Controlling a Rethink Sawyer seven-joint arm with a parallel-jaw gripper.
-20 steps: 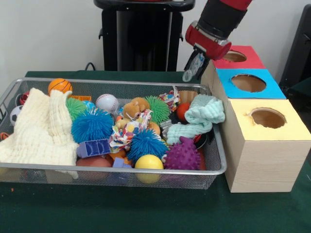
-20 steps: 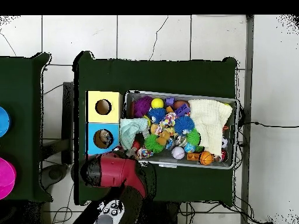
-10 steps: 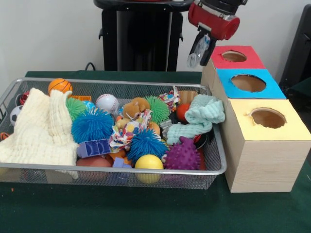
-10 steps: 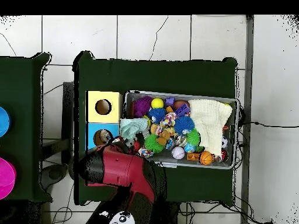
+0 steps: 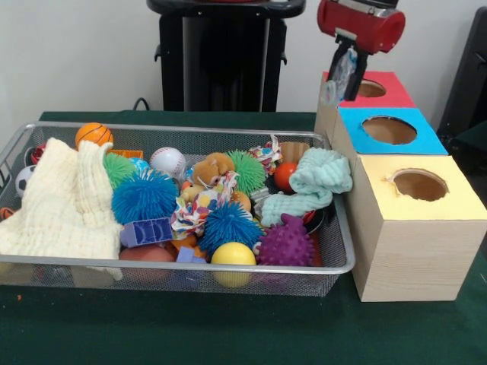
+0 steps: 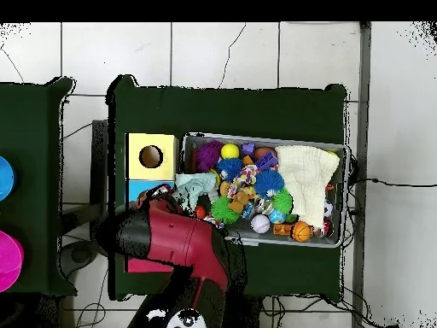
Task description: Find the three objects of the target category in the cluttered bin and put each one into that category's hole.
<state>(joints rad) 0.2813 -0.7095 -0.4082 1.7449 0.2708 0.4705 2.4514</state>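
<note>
My gripper [image 5: 338, 76] hangs from the red arm head [image 5: 361, 23], above the left edge of the red-topped box [image 5: 370, 88] and clear of the bin. It carries a clear plastic thing. The wire bin [image 5: 190, 266] holds a jumble: an orange basketball [image 5: 93, 134], a baseball [image 5: 167, 160], two blue spiky balls [image 5: 144, 195], a purple spiky ball [image 5: 287, 242], a yellow ball [image 5: 233, 254], a teddy [image 5: 211, 167] and a purple block [image 5: 146, 231]. In the overhead view the arm [image 6: 171, 243] covers the red and blue boxes.
Right of the bin stand three boxes in a row, with the blue hole [image 5: 389, 129] in the middle and the yellow hole [image 5: 419, 184] nearest. A cream cloth [image 5: 65, 201] drapes the bin's left end. A mint cloth [image 5: 316, 179] lies over its right rim.
The arm has risen and swung right in the front view, from the bin's back right corner to over the red box's edge. The bin's contents have not shifted.
</note>
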